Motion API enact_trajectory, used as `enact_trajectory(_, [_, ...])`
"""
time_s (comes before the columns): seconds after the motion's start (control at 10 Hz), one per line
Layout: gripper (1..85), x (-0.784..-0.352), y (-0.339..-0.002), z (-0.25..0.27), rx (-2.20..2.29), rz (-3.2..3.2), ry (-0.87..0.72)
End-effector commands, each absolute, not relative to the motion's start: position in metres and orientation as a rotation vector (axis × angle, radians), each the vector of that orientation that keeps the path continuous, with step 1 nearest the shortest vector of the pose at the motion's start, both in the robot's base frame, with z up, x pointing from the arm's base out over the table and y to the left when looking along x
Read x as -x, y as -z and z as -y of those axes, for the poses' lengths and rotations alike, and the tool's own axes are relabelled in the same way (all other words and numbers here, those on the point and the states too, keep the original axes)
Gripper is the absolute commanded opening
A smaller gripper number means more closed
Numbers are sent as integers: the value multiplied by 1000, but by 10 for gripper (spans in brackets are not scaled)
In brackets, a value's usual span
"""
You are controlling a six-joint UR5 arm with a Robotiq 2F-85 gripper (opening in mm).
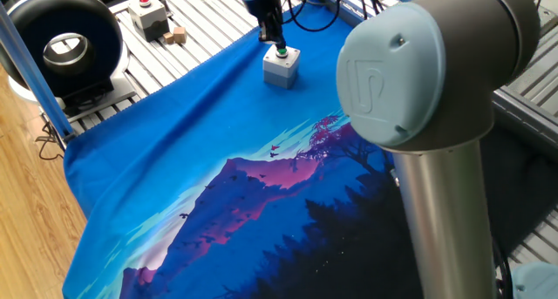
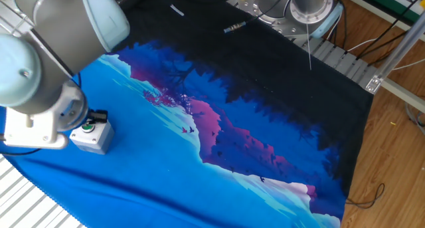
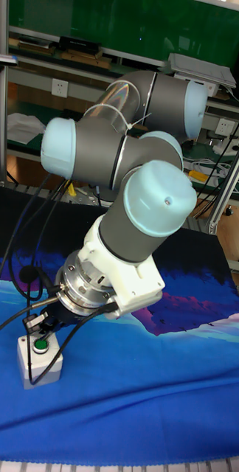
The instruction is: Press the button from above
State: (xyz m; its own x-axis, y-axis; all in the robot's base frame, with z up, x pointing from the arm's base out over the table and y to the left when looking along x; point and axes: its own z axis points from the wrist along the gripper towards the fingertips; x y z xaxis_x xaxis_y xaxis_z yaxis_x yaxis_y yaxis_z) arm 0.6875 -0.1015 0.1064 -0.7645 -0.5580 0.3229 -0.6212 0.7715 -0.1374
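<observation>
Claw (image 1: 275, 39) tips small and dark in one fixed view; it's closed and holds nothing. In the other fixed view the claw is hidden behind the white wrist flange (image 2: 36, 129). In the tall fixed view only dark finger parts (image 3: 40, 322) show, tangled with black cables (image 3: 16, 295). Big elbow joint (image 1: 410, 68) fills the right of one fixed view and cuts off the cloth behind it.

Arm folded over, wrist angled down toward the far-left part of the blue printed cloth (image 1: 218, 159) on the desk (image 1: 200, 20).

Green button (image 1: 282, 50) sits just below the claw tips, uncovered, facing straight up on top of its light-grey box (image 1: 281, 68). Can't tell if the tips touch it. Box upright, roughly cubic, no clear long axis.

Beyond the claw, off the cloth: grey box with red button (image 1: 148, 16).
</observation>
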Motion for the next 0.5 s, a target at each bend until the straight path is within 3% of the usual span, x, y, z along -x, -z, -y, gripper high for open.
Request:
enact_trajectory(0.0, [10,-681,-137,107,-928,2695,-298])
enact_trajectory(0.4, [10,-701,-155,86,-851,2902,-154])
